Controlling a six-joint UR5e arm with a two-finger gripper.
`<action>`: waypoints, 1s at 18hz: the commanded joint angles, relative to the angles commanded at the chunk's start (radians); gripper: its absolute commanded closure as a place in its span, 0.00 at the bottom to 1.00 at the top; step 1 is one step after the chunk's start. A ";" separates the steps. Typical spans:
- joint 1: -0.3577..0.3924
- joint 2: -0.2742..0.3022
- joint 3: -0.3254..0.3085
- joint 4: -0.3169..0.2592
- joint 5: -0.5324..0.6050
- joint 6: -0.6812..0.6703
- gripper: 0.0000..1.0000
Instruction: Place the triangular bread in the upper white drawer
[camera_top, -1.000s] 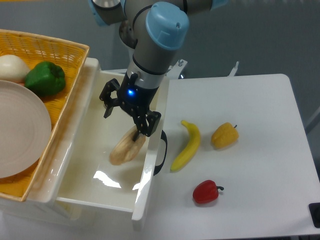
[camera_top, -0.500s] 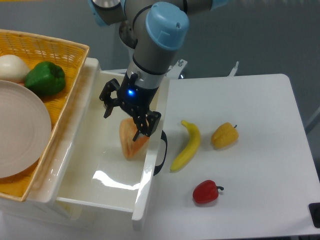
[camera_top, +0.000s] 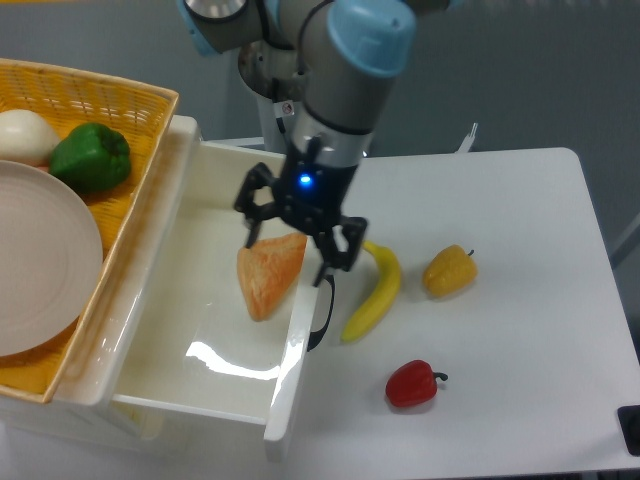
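The black two-finger end effector (camera_top: 298, 238) is hanging with its jaws spread apart and gripping nothing, poised over the right edge of the drawer. At about its 8 o'clock, the flat wedge-shaped toy bread slice with the tan-orange toasted face (camera_top: 268, 274) is lying inside the large glossy white plastic drawer (camera_top: 215, 355), close against the right-hand wall, its broad end toward the end effector and its narrower end pointing toward the drawer's front. Whether a fingertip is touching the bread cannot be told; the fingers appear to be clear above it.

Judging from this, the placing is looking essentially done: the bread is resting within the drawer walls and nothing is gripping it. What is left, at most, is for the arm to be drawing clear.

Further out, at the end effector's 4 o'clock, a curved yellow toy banana (camera_top: 375, 291) is lying on the white worktop (camera_top: 520, 330), with a small yellow toy bell pepper (camera_top: 448, 271) beyond it at 3 o'clock and a red toy bell pepper (camera_top: 412, 383) at 5 o'clock. At 9 o'clock a yellow wicker basket (camera_top: 120, 100) is sitting beside the drawer, holding a green toy pepper (camera_top: 91, 157).
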 joint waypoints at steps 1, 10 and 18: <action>0.014 0.000 0.000 0.011 0.041 0.027 0.00; 0.147 -0.057 -0.002 0.015 0.140 0.280 0.00; 0.262 -0.109 -0.052 0.012 0.312 0.636 0.00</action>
